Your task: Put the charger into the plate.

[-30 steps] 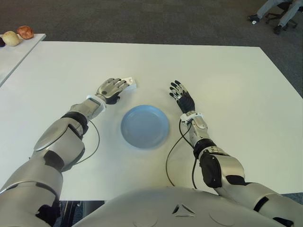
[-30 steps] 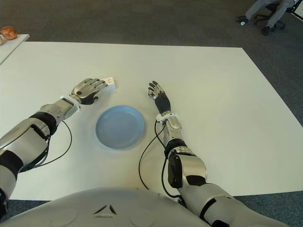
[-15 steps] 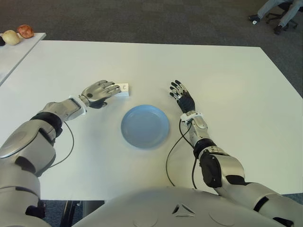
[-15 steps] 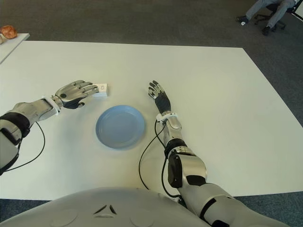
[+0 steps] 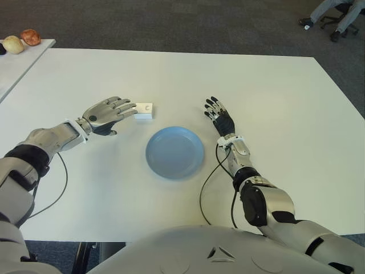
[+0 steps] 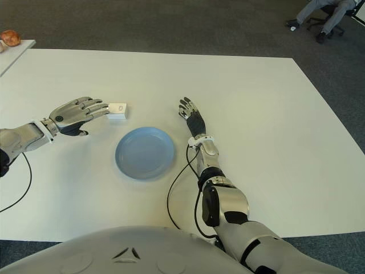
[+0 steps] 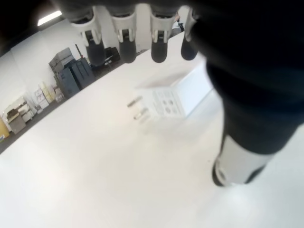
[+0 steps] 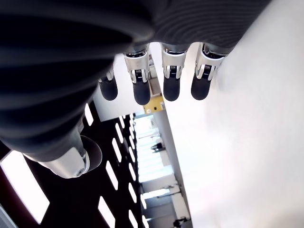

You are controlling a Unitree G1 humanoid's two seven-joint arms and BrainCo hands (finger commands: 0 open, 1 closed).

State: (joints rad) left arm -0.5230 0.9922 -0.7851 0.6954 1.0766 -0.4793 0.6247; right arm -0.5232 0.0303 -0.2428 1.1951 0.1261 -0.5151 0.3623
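Observation:
A small white charger lies on the white table, up and left of the round blue plate. In the left wrist view the charger shows its two metal prongs. My left hand hovers just left of the charger, fingers spread, with the fingertips close to it and holding nothing. The plate holds nothing. My right hand shows to the right of the plate with its fingers spread.
A second white table at the far left carries a few rounded, fruit-like items. A cable runs from my right wrist toward the near edge. A seated person's legs and an office chair show at the far right.
My left hand has drawn back to the left, and the charger has shifted left with it, from the plate's upper edge to a spot farther left. The right hand has not moved.

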